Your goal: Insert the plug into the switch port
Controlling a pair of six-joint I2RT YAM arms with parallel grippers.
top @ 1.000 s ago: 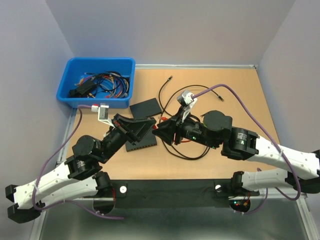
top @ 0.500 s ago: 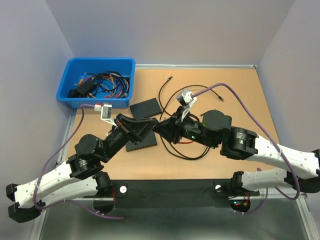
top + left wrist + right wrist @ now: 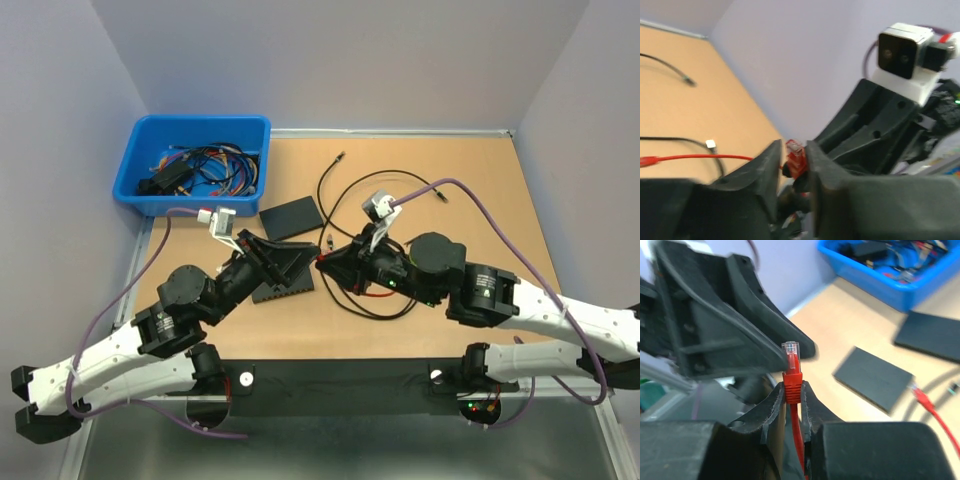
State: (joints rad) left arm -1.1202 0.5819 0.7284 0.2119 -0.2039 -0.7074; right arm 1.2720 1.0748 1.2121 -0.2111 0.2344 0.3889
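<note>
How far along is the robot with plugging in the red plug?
Done: the red plug is picked up, pinched upright in the right claw. In hand: the left claw sits right beside it. Left: the plug is not in the switch yet.

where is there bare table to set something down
Bare: far right, between the purple cable and the right wall; also the back strip right of the blue bin. Crowded: the middle, around the switch and black cables.
</note>
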